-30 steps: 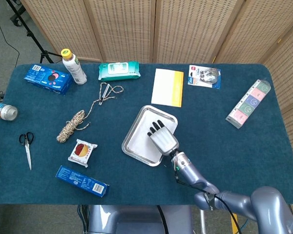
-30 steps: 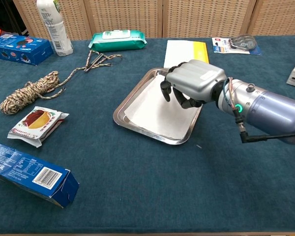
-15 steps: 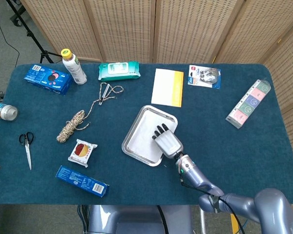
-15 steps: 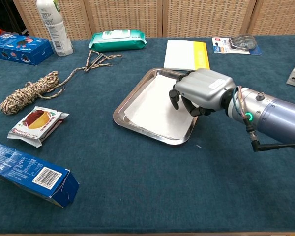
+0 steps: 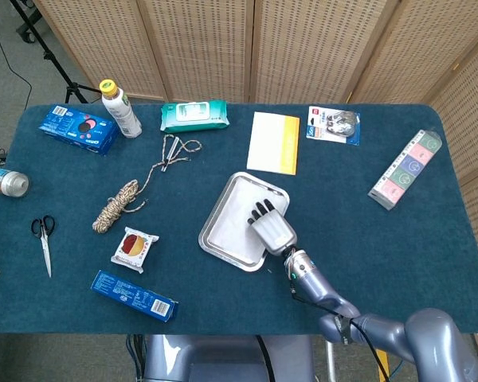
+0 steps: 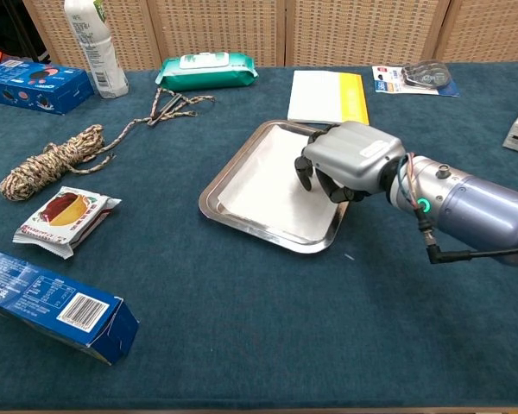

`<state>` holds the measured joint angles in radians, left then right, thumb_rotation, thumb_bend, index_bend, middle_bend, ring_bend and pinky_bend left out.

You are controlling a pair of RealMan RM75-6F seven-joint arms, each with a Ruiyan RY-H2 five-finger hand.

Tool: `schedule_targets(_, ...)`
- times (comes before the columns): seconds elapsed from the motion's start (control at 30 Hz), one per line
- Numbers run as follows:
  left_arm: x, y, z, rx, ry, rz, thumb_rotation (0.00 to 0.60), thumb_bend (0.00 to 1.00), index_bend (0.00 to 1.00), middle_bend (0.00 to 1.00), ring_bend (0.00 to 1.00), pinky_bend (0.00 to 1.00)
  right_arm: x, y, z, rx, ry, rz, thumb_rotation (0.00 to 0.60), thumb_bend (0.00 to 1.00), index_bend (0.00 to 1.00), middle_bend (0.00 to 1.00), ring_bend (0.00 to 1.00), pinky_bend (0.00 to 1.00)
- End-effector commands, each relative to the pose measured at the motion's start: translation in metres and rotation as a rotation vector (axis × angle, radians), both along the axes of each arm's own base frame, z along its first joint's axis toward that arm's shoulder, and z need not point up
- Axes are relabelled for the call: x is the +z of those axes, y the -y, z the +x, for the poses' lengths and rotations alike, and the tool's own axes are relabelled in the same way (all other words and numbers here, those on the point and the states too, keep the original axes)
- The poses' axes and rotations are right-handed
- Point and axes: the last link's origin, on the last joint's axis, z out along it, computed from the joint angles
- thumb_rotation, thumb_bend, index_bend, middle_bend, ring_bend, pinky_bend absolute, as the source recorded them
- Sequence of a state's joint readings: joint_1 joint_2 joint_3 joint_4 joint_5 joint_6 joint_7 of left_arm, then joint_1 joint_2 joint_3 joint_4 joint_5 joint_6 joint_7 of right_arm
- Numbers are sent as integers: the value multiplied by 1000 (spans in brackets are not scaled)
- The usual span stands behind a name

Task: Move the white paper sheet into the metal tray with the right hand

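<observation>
The metal tray (image 5: 215, 237) (image 6: 217, 204) lies at mid table, and it is empty. My right hand (image 5: 272, 230) (image 6: 347, 160) hovers over the tray's right side, near the rim. Its fingers (image 6: 306, 172) are bent downward and apart, and nothing is held between them. I cannot tell whether the fingertips touch the tray. The part of the tray under the hand is hidden. My left hand shows in neither view.
A white and yellow notepad (image 5: 273, 142) (image 6: 328, 95) lies just beyond the tray. A rope coil (image 5: 119, 203), a snack packet (image 5: 135, 247) and a blue box (image 5: 134, 295) lie to the left. A wipes pack (image 5: 194, 115) and a bottle (image 5: 118, 107) stand at the back.
My right hand has lowered slightly over the right side of the tray. The tray has stayed empty.
</observation>
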<state>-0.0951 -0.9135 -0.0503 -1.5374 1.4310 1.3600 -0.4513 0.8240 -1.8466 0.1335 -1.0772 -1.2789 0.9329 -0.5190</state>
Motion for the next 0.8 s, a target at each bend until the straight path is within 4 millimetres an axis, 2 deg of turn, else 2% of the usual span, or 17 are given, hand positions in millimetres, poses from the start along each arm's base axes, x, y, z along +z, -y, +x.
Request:
schedule_targets(0.03,0,0,0,1,0,0,600,0,0,0,0,0,-1,1,2,7,-2,-4,600,980,424,339,181,162)
schedule_targets(0.4,2,0,-1,4,5,5,600,0,0,0,0,0,-4,2,4,7,5,-9,600,981,424,340,180,162)
schedule_targets(0.8,2,1,-1,0,4,5,600,0,0,0,0,0,9,-6,20,51,62,-3,600,963,424,321,180,163)
